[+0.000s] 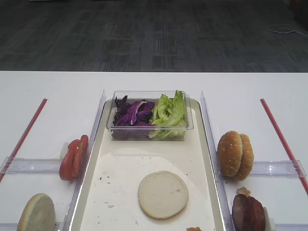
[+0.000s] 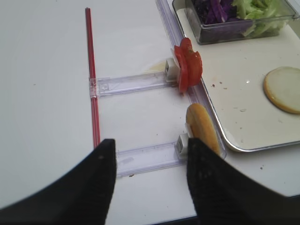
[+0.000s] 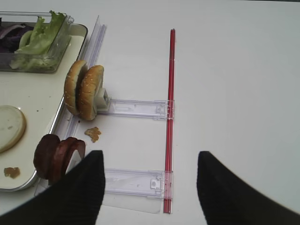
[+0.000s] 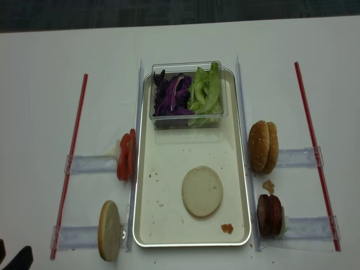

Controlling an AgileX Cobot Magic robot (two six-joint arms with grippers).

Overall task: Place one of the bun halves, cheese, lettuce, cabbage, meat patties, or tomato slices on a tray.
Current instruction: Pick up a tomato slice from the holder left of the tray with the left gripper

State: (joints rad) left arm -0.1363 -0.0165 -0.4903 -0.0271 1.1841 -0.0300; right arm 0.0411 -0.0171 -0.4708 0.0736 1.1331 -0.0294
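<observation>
Golden bun half [image 2: 202,127] just beyond left pincer [image 2: 150,176]

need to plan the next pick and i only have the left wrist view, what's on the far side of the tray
Observer: Two bun halves stand on edge, side by side, just outside the tray on its right.
Operator: any patties over there
Observer: Yes, the meat patties stand on edge nearer the front, below those buns.
Operator: is the right gripper busy
Observer: No. The right gripper is open and empty, over the table near the red strip.
Operator: anything loose near the patties
Observer: A small brown crumb lies on the table between the buns and the patties.
</observation>
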